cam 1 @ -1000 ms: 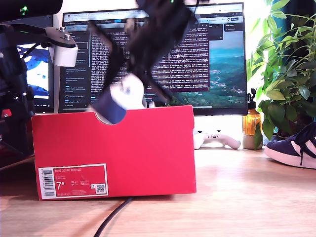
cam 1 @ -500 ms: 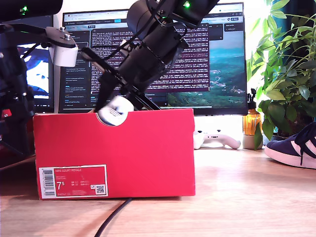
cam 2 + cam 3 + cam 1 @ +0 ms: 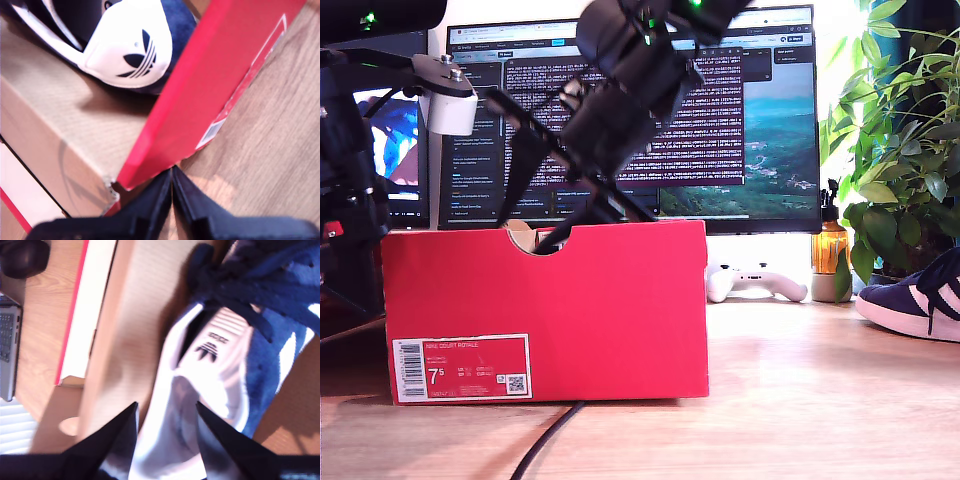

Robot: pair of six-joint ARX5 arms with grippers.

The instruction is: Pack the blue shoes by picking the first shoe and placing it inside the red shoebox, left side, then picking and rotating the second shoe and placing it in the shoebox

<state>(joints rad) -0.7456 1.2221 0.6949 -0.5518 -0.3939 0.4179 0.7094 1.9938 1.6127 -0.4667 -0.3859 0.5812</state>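
Note:
The red shoebox (image 3: pixel 570 310) stands on the wooden table at the exterior view's left, with its white 7.5 label (image 3: pixel 460 368) facing the camera. One blue shoe (image 3: pixel 215 365) lies low inside it, and its white heel tab (image 3: pixel 130 50) sits near a box corner. My second gripper (image 3: pixel 165 412) reaches down into the box, its fingers closed on the shoe's white collar. Its black arm (image 3: pixel 620 100) hangs over the box. My first gripper (image 3: pixel 172 172) is shut and empty above the box's corner (image 3: pixel 120 180). The other blue shoe (image 3: pixel 915 300) rests at the exterior view's right edge.
A monitor (image 3: pixel 720 120) stands behind the box. A white game controller (image 3: pixel 760 283), an amber bottle (image 3: pixel 830 245) and a leafy plant (image 3: pixel 900 150) sit toward the exterior view's right. A black cable (image 3: pixel 545 440) runs out from under the box. A laptop (image 3: pixel 7 350) lies beside it.
The arm has lowered the shoe into the box, so its heel no longer shows in the notch. The box has shifted slightly toward the exterior view's left.

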